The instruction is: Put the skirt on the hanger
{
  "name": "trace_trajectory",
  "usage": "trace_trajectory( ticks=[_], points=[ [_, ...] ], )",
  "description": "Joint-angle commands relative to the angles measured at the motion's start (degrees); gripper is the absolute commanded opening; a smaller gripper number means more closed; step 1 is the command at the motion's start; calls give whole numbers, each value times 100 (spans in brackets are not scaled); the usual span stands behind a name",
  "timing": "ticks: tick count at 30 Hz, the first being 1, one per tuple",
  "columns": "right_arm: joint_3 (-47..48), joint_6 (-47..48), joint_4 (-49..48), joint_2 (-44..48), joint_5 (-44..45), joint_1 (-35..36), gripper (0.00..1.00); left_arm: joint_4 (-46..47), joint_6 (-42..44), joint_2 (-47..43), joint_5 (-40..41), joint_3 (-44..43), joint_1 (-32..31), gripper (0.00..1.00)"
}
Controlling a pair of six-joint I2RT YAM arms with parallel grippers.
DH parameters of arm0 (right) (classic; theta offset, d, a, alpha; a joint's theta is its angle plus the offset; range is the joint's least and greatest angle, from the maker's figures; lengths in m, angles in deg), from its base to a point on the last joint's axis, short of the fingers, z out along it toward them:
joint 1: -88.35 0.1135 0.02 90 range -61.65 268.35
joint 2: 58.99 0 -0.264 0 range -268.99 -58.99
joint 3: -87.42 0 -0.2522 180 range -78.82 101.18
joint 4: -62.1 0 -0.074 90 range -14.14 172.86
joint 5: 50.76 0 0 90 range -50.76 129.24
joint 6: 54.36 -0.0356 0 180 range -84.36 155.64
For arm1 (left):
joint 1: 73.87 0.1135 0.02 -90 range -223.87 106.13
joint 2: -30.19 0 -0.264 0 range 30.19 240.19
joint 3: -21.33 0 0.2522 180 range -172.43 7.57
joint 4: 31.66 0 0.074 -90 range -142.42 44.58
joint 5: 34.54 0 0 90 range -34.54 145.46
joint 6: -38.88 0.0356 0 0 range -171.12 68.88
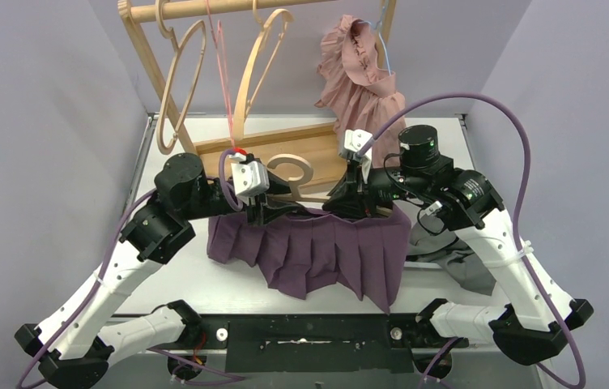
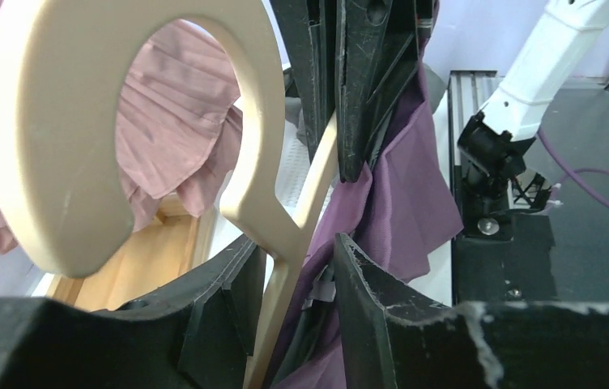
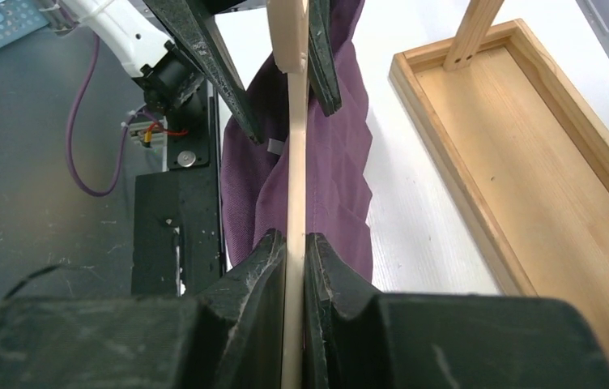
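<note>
Two arms share one wooden hanger (image 1: 291, 172) above the table (image 1: 204, 288). Its long axis runs straight from the left gripper (image 2: 293, 243) to the right gripper (image 3: 295, 243), so each gripper looks along the bar at the other. The right gripper's jaws are pressed together on the thin edge of the bar, pinching it. The left gripper's jaws stand partly spread astride the hanger's neck, just under the hook, and are not yet clamped. The purple skirt (image 1: 325, 251) hangs directly beneath both grippers, with its waistband up against the bar and its pleats falling to the table. A fold of it lies between the bar and the left gripper's outer finger (image 2: 366, 284). The left arm is nearer that loose fold, and closing it there looks like the move that would pin cloth to wood
</note>
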Motion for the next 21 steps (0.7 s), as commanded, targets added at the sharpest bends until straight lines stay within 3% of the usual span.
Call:
trace_trajectory(
  ticks=[1,6,8,10,13,16,21],
  points=[
    [114,184,-671,215,-611,39,0,498,-302,-23,-454,-12,-1,35],
    [132,323,-551,169,-974,50,0,608,-388,201,-574,-66,-1,31],
    [132,317,-524,174,-936,41,0,605,-357,257,-711,-103,-1,18],
    [132,219,-544,187,-811,46,0,533,-239,276,-842,-131,-1,0],
    [95,40,-598,232,-540,54,0,450,-74,218,-855,-156,-1,0],
    [-23,-70,-611,352,-269,52,15,445,-2,142,-911,-210,-1,0],
    [-54,-22,-240,513,62,54,51,325,73,40,-997,-310,8,0]
  ],
)
